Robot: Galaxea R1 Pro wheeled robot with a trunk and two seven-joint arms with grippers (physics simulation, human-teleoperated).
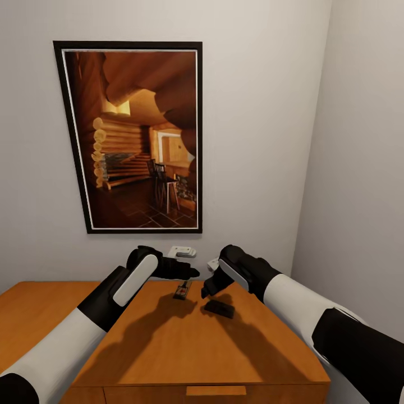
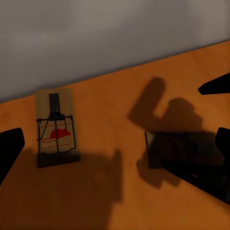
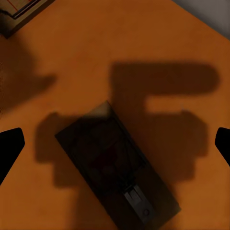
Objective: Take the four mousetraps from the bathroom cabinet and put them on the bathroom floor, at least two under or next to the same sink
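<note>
The right gripper [image 1: 211, 290] hangs over the cabinet [image 1: 168, 348] top with its jaws spread wide, and nothing is between them; in the right wrist view its two dark fingertips [image 3: 10, 146] sit far out at either side with a mousetrap [image 3: 117, 171] lying flat in the gap below, not touched yet. That trap is in deep shadow (so its metal parts are hard to make out). In the head view this shadowed mousetrap [image 1: 219, 308] lies at about 5 o'clock from the right gripper, very near it. The left gripper [image 1: 188, 273] is also empty, and the two dark fingers [image 2: 8, 148] seen at either side of the left wrist view suggest its jaws are open wide too. A second mousetrap [image 2: 56, 127], with a red mouse picture on it, lies on the wood in the light; in the head view this trap [image 1: 182, 290] sits at about 6 o'clock from the left gripper. The two traps lie near each other but apart. This looks like the picking-up step, early in the job, as no trap is on the floor yet. Next, each gripper likely has to go straight down and close gently on its small flat trap, which could slip away.
</note>
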